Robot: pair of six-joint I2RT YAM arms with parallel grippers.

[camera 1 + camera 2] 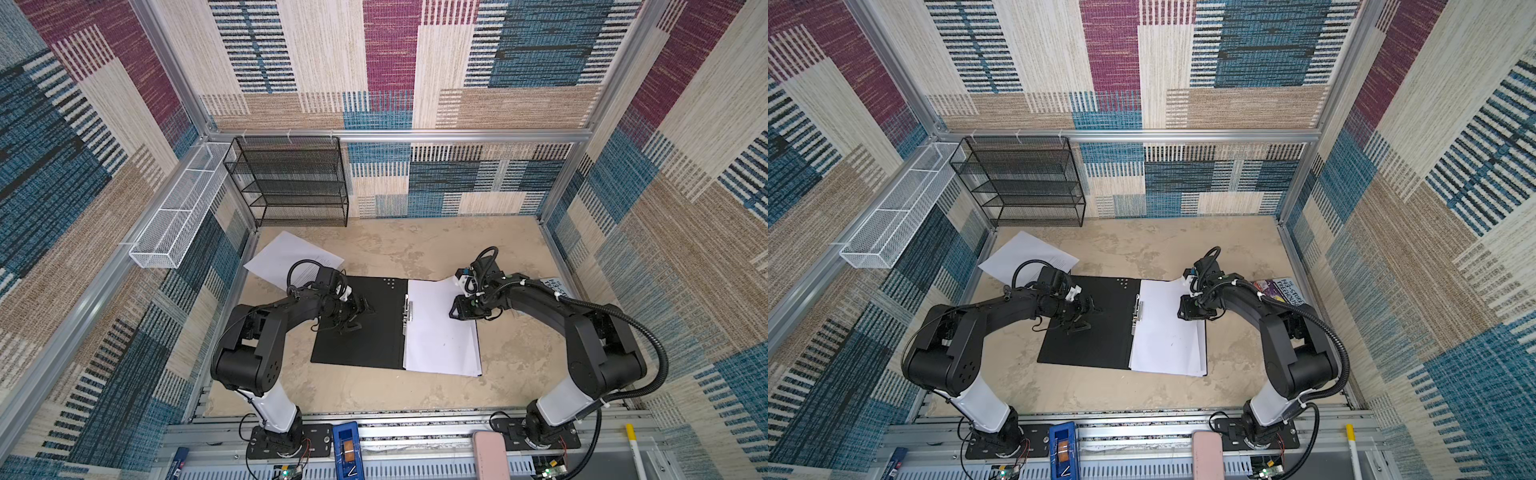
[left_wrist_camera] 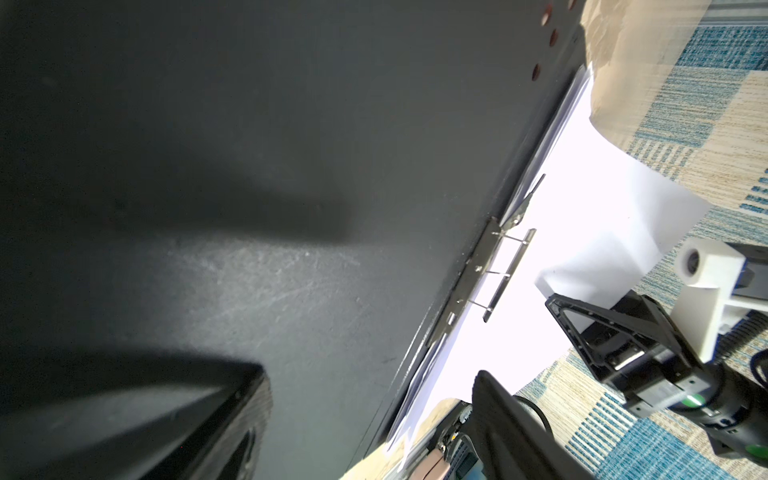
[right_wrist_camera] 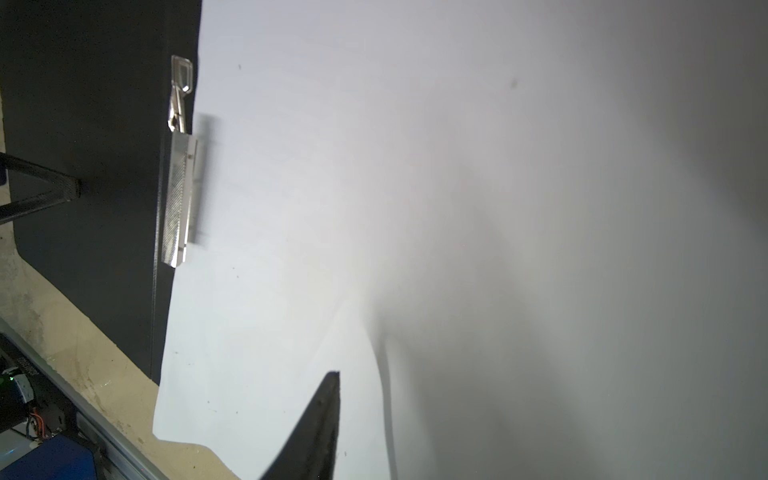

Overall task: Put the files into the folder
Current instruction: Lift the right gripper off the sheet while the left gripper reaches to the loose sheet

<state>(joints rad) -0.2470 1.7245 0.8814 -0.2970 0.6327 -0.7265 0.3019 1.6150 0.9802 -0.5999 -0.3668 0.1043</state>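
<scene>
Folder: laid open flat on the middle of the counter (image 1: 415, 249), black inside up; the folder (image 1: 374, 347) (image 1: 1100, 345) has its left half bare.
Clip: a metal clip (image 1: 408, 311) (image 1: 1138, 311) (image 2: 490, 270) (image 3: 178, 199) is seen along the spine, raised off the paper edge.
Files: a stack of white files (image 1: 440, 336) (image 1: 1167, 336) is spread over the folder's right half, its left edge at the spine; the far right corner of the top sheet is curled up.
Loose sheet: one loose sheet (image 1: 286, 253) (image 1: 1021, 253) is left on the counter at the far left, apart from the folder, partly hidden by the left arm.
Left claw: the left claw (image 1: 360, 319) (image 1: 1089, 320) is held over the bare left half, jaws spread wide with nothing between them; one fingertip (image 3: 62, 189) is seen at the black surface.
Right claw: the right claw (image 1: 454, 309) (image 1: 1182, 309) (image 2: 582, 324) is placed at the right edge of the files, just beside the curled corner; whether it is parted or pinching paper cannot be told.
Book: a colourful book (image 1: 557, 286) (image 1: 1283, 291) is partly covered by the right arm, far right.
Background: a black mesh shelf (image 1: 291, 183) and a white mesh basket (image 1: 178, 212) are set at the far left.
</scene>
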